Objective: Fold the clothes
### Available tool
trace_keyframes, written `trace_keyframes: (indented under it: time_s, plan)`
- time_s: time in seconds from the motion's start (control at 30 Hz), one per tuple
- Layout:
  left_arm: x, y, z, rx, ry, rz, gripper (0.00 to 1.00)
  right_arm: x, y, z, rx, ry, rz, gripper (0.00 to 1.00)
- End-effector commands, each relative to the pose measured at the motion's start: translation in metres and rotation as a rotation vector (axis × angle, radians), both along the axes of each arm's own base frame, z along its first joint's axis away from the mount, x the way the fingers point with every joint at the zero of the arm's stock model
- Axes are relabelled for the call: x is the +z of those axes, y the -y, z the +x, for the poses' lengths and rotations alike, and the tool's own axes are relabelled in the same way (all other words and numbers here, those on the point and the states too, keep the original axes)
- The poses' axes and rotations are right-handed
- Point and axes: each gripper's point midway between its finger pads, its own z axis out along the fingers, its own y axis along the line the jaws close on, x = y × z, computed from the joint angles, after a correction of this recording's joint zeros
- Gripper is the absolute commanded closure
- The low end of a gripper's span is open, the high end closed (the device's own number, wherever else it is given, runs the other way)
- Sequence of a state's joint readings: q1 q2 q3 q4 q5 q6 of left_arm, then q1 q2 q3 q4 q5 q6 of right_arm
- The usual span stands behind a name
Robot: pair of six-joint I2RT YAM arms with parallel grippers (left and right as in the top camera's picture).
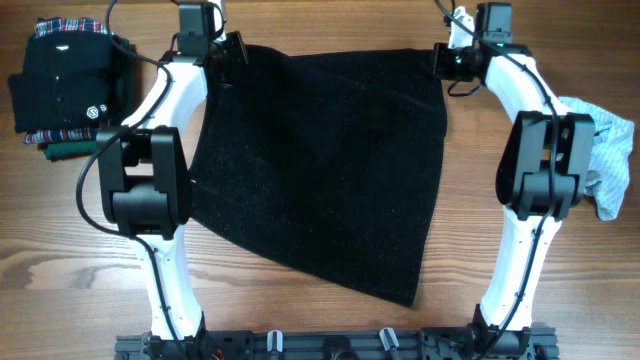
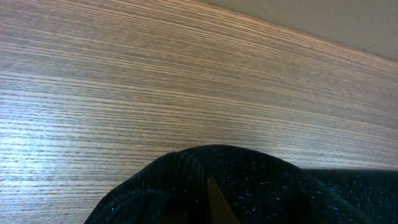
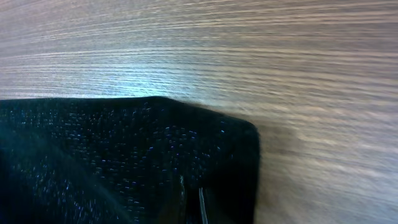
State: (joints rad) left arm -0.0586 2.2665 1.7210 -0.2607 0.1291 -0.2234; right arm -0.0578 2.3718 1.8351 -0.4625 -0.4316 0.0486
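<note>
Left jaws: clenched on the far left corner of the black knit garment (image 1: 320,160), where I see the cloth hump up. Right jaws: clenched on its far right corner. The garment lies spread flat on the worktop (image 1: 60,300) between both arms, narrowing toward me. Folded dark stack (image 1: 65,85) at far left; pale blue cloth (image 1: 612,160) beside the right arm (image 1: 545,165).
</note>
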Motion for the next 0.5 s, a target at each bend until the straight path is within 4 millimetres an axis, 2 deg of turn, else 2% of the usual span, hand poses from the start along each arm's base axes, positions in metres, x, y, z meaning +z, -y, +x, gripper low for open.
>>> trace_keyframes:
  time_s: [0.0, 0.23, 0.47]
  plan:
    - [0.037, -0.012, 0.006, 0.035, 0.067, -0.010, 0.96, 0.064, 0.011, 0.003, 0.005, 0.101, 0.000, 0.96]
    - [0.073, -0.013, 0.005, 0.035, 0.130, -0.013, 0.96, 0.099, 0.010, -0.012, 0.032, 0.106, 0.068, 0.96]
    - [0.109, -0.014, 0.002, 0.014, 0.194, 0.015, 0.96, 0.114, 0.002, -0.032, 0.054, 0.057, 0.112, 0.96]
